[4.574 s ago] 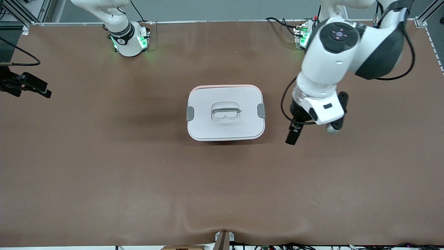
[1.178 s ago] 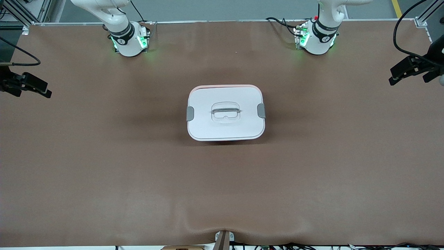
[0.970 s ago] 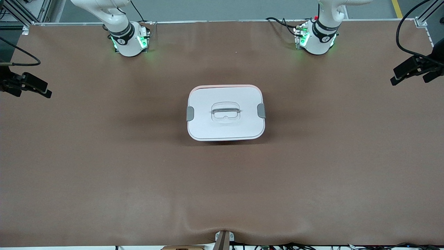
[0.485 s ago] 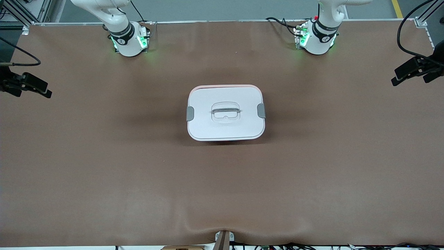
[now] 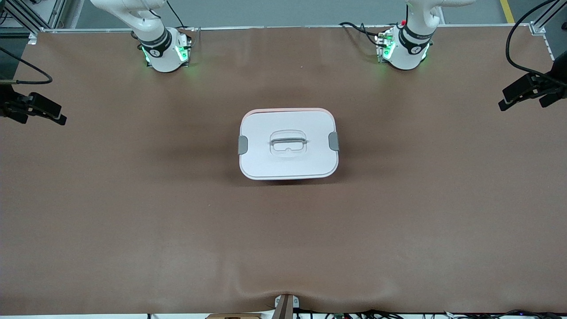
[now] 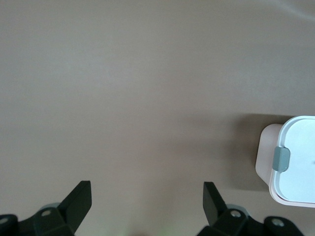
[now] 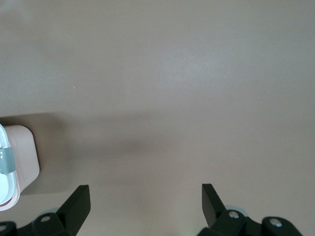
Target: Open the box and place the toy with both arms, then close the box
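The box (image 5: 289, 143) sits lidded mid-tabletop (image 5: 133, 221); no toy is visible, so it may already be inside. The left hand (image 5: 527, 93) and right hand (image 5: 37, 111) hang wide and empty over opposite tabletop ends, so little seems left.

High front overview, wrist views share box (image 5: 289, 143)

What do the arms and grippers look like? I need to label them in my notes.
Both arms are white with black joint bands, on bases lit green. The left gripper and right gripper have black wedge-shaped fingers. Black cables run to both wrists.
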Controlling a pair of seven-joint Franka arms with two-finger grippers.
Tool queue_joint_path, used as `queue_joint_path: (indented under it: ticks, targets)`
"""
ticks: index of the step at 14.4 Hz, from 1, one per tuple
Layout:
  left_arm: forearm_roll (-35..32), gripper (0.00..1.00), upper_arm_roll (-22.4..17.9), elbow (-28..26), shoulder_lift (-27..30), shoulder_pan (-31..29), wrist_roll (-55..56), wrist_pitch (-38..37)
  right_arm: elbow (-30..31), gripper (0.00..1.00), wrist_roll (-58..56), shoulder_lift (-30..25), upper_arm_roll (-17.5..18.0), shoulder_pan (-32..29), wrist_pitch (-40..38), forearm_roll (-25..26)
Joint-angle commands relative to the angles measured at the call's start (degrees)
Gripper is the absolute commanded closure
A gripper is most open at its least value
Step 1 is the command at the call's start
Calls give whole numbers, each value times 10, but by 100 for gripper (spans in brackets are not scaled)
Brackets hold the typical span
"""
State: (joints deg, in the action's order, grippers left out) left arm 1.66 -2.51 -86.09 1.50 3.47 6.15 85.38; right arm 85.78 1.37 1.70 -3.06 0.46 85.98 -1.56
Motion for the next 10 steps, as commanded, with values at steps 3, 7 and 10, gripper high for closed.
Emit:
queue_joint_path:
  ticks: [3,7,10]
  targets:
    - [6,0,1,-6,3,4,-1,8,-11,0,3,4,4,-6,-8,-13]
    - [6,0,1,-8,3,1,-1,6,-11,0,3,4,4,-6,-8,-13]
    - [6,0,0,-9,2,0,-1,6,-11,0,3,5,4,-6,-8,-13]
